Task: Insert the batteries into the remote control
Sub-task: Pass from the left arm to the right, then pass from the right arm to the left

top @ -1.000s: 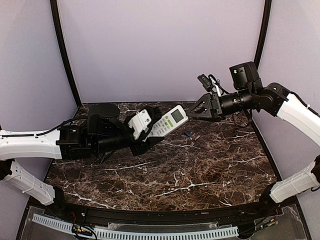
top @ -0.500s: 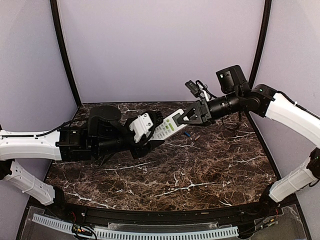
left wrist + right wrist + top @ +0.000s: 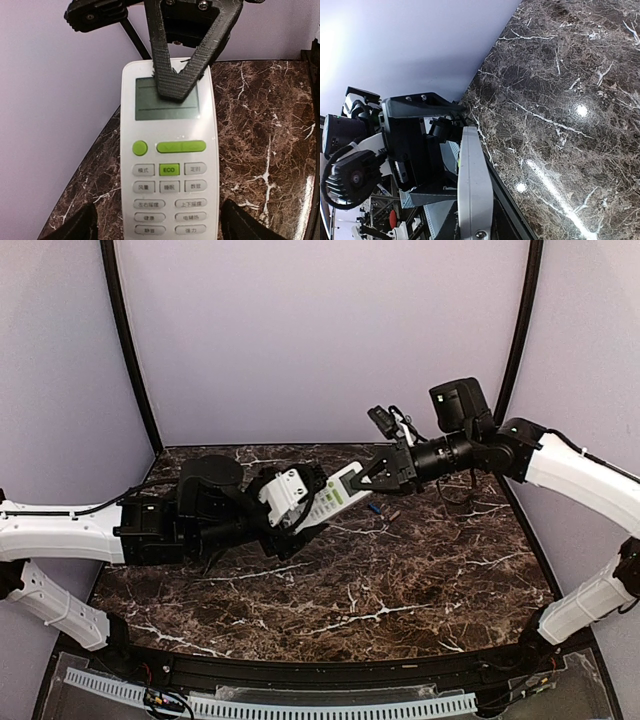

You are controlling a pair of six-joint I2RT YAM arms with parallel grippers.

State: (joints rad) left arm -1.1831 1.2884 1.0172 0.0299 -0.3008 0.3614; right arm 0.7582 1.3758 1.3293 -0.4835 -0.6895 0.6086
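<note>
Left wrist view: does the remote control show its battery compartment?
No, the remote control shows its display and green and white buttons here.

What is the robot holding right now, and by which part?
The flat white remote control, pinched at its display end by the right fingers; the left fingers stand open.

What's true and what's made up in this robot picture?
1. The remote control shows its buttons to the left wrist camera. True.
2. The left tool squeezes it. False: its fingers stand clear of the sides.
3. The right tool grips the end with the screen. True.
4. A blue battery lies on the table. True.
5. The remote lies on the table. False: it is held above it.
6. The round button is red. False: green.
</note>
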